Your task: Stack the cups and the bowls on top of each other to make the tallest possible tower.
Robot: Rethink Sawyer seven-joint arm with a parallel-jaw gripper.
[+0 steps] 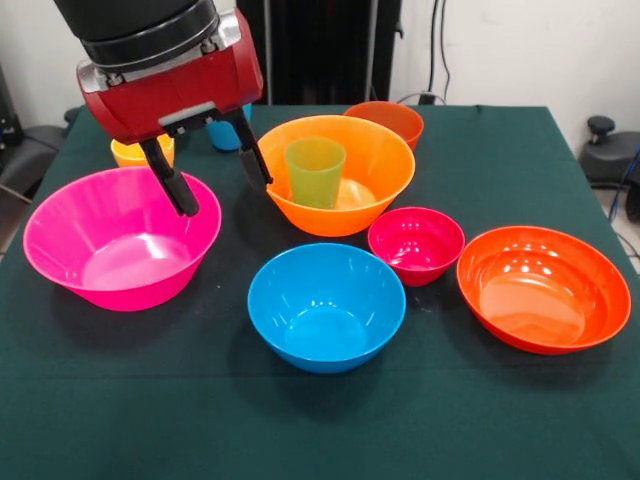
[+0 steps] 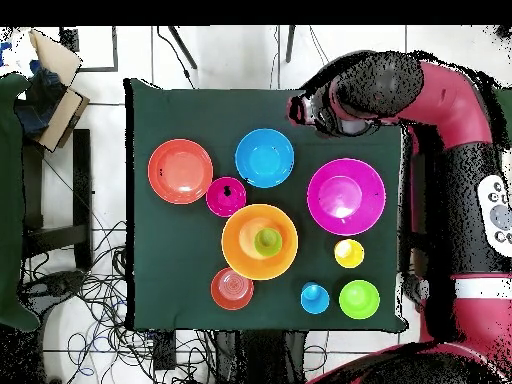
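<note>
Basically nothing is stacked yet except the green cup (image 1: pixel 314 170) standing upright inside the big orange bowl (image 1: pixel 340 175). Nearest the front camera sits the blue bowl (image 1: pixel 326 306), with the wide red-orange bowl (image 1: pixel 543 288) at its 3 o'clock and the small magenta bowl (image 1: pixel 416 244) just beyond. The gripper (image 1: pixel 220 175) hangs with jaws spread and empty high above the near side of the gap between the pink bowl (image 1: pixel 121 237) and the blue one. Everything is glossy, smooth, tapered plastic, so it likely slips from a pinch, and a rim clip could tip the cup.
</note>
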